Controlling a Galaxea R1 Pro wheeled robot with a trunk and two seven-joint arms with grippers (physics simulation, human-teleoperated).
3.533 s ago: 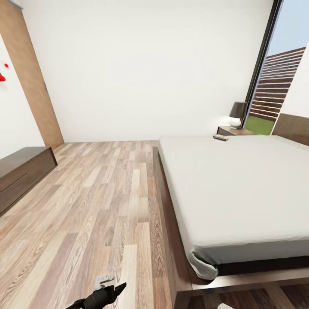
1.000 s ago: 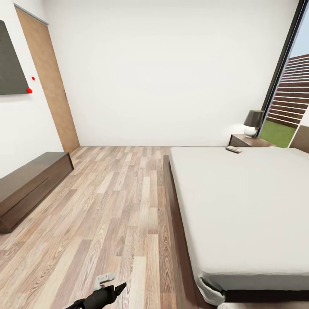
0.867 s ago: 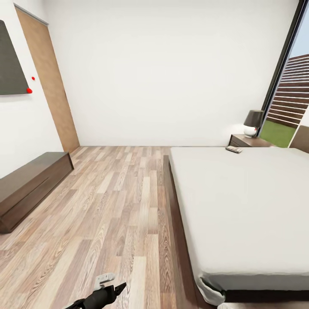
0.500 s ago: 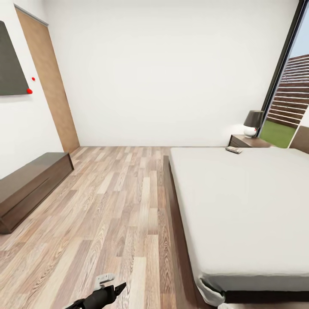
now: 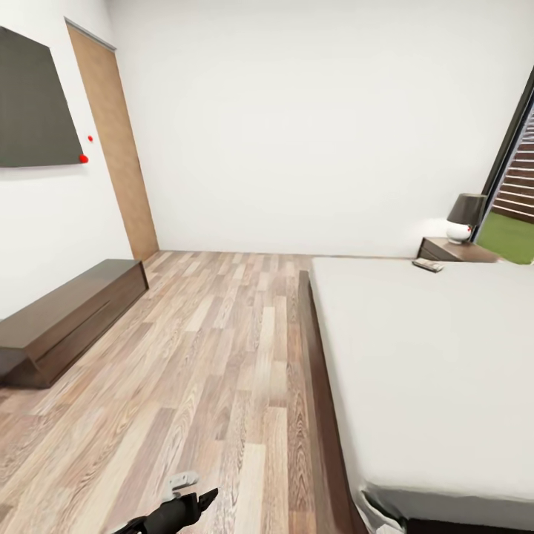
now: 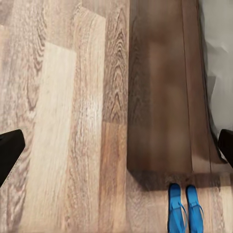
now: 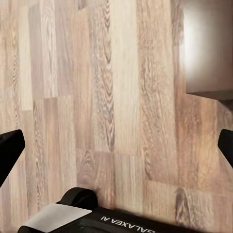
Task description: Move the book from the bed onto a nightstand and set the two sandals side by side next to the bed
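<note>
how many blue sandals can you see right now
2. The two sandals lie side by side on the wood floor by the corner of the bed frame: one and the other beside it, partly cut off.

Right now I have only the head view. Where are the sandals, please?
Observer: In the left wrist view the two sandals lie side by side on the floor, just past a corner of the bed frame.
Operator: Is the left pincer holding something?
Observer: No. The left pincer is open, its fingertips far apart, with only floor between them.
Operator: And the right pincer?
Observer: The right pincer is open too, over bare wooden boards, with part of the robot's base in that view.
</note>
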